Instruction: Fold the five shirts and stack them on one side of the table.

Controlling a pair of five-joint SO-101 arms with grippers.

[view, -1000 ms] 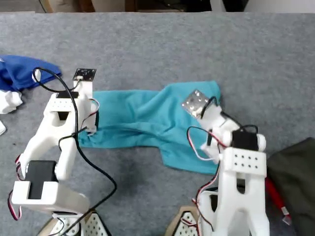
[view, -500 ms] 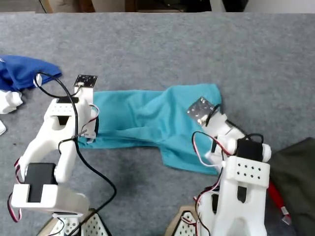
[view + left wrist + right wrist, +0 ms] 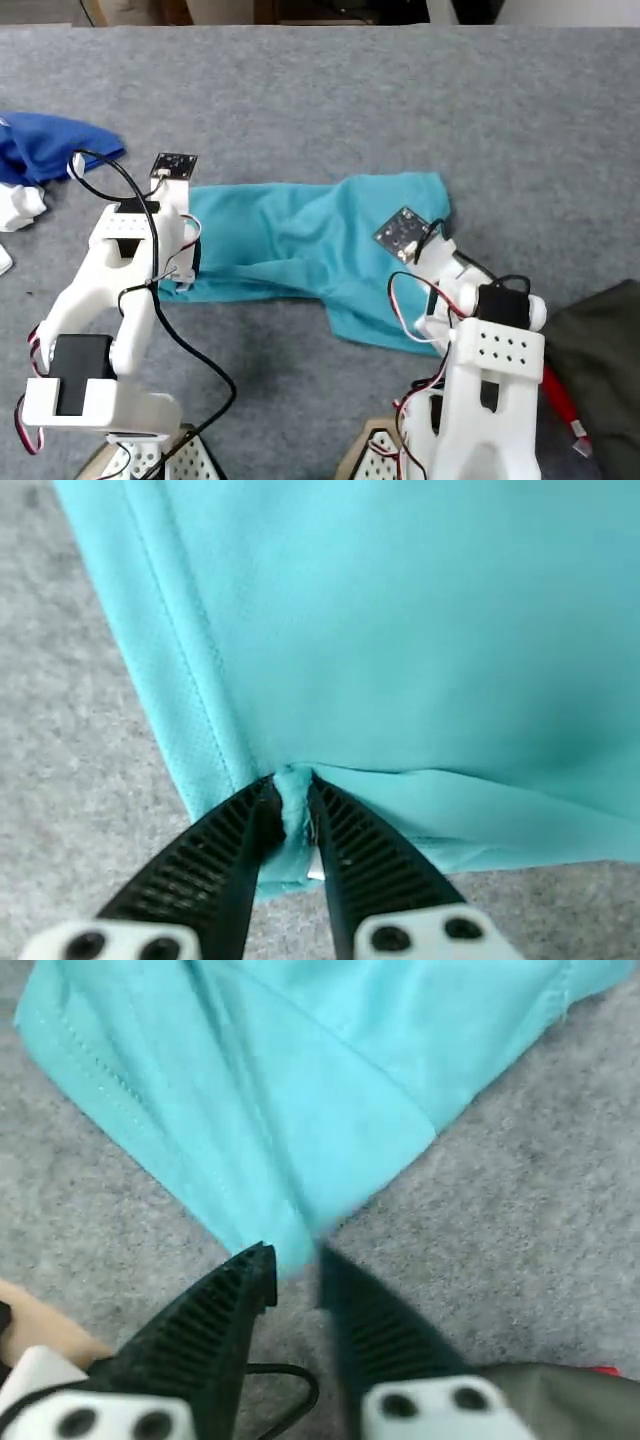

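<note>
A teal shirt [image 3: 300, 240] lies crumpled and spread across the middle of the grey table. My left gripper [image 3: 290, 805] is shut on a pinched fold at the hem of the teal shirt [image 3: 400, 630], at its left end, under the left arm [image 3: 130, 250]. My right gripper [image 3: 295, 1265] hovers at the teal shirt's [image 3: 300, 1090] front right corner. Its fingers stand a narrow gap apart, and the cloth's edge just reaches the tips. In the high view the right arm [image 3: 470, 310] covers that corner.
A blue shirt [image 3: 45, 145] is bunched at the far left edge, with a white object [image 3: 18, 205] beside it. A dark green shirt [image 3: 600, 340] lies at the right edge, with a red item [image 3: 555, 390] by it. Bare grey table stretches behind the teal shirt.
The right arm has drawn back toward the front over the teal shirt's right part, then shifted slightly left. The left arm edged a little and has since held still.
</note>
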